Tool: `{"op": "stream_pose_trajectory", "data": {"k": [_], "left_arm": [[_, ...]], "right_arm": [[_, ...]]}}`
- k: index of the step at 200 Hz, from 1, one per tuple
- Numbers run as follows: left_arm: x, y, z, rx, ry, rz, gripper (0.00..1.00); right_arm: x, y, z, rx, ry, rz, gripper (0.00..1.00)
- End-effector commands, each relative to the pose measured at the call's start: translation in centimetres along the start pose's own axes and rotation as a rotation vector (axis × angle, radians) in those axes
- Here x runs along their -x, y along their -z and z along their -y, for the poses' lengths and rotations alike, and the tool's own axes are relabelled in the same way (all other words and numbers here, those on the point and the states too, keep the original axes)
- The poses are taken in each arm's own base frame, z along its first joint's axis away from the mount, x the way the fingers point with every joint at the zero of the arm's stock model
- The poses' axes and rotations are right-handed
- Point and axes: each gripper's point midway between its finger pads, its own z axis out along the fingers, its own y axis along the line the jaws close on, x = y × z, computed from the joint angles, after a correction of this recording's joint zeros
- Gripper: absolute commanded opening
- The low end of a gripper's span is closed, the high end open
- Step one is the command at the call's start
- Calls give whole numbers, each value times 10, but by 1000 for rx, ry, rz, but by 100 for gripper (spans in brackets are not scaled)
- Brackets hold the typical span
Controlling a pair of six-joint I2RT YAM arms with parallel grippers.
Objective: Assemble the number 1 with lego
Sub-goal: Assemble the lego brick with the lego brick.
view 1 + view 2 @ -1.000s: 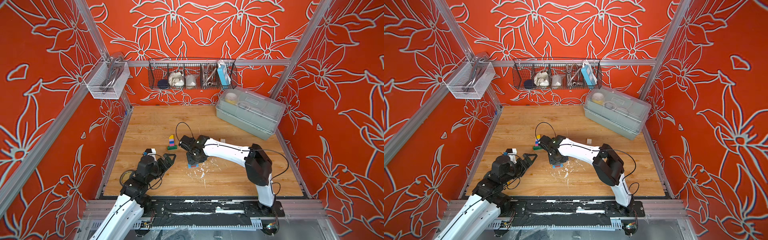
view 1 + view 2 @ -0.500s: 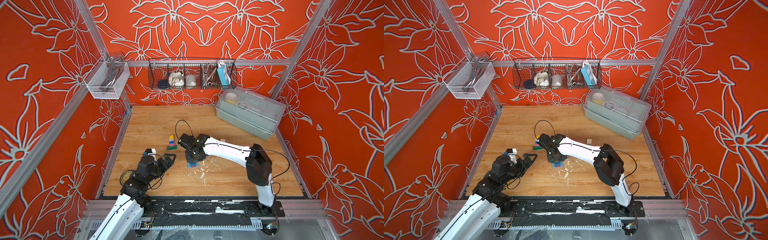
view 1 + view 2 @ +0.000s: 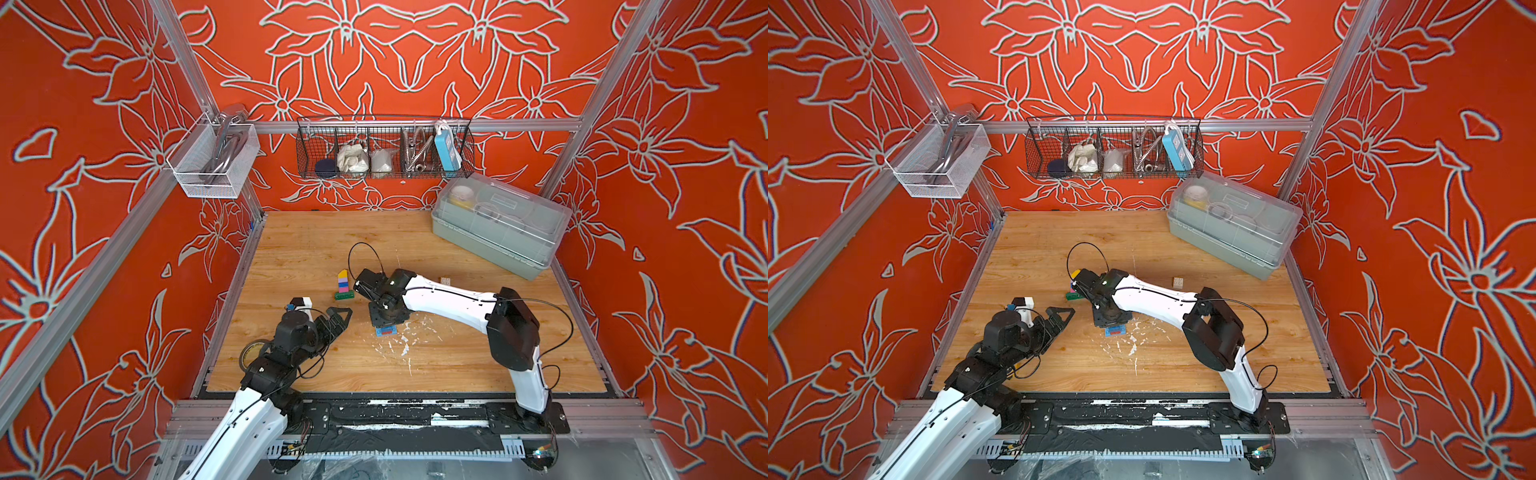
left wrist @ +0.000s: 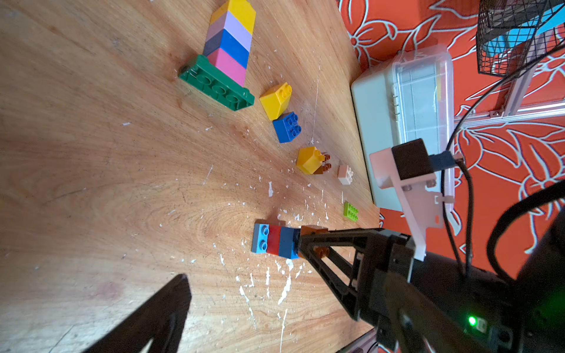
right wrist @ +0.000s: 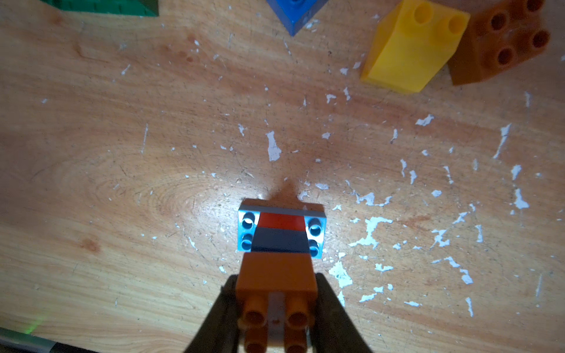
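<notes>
My right gripper [image 5: 276, 308] is shut on a brown brick [image 5: 276, 273], the top of a small upright lego stack. Under it sit a blue brick [image 5: 281, 240], a red brick [image 5: 281, 220] and a light blue flat base [image 5: 247, 229]. The base is at or just above the wood; I cannot tell which. In both top views the stack [image 3: 386, 331] [image 3: 1115, 331] peeks out below that gripper. A second stack [image 3: 343, 282] [image 4: 229, 39], yellow, lilac, blue and pink on a dark green base [image 4: 214, 84], lies further back. My left gripper [image 3: 338, 318] stands open and empty, left of the held stack.
Loose bricks lie beyond the stack: a yellow one [image 4: 275, 99], a blue one [image 4: 287, 126], yellow against brown [image 4: 310, 159], a white one [image 4: 345, 174] and a lime one [image 4: 350, 211]. A grey lidded box [image 3: 498, 224] fills the back right. White flecks [image 3: 403, 345] litter the wood. A tape roll [image 3: 253, 353] lies front left.
My right gripper has shifted slightly to the left while the light blue base has stayed in place. The left arm has not moved.
</notes>
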Motion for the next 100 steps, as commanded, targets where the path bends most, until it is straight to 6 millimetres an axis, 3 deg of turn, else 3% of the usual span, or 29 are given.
{"op": "stream_pose_trajectory", "data": {"k": [1,100], "left_arm": [[3,0,1,-7,-4,11,98],[3,1,1,-7,-4,14,98]], "right_arm": [[-6,-8,1,-25,-3,-31,19],[-16,-11,3,-40,3,-44,19]]}}
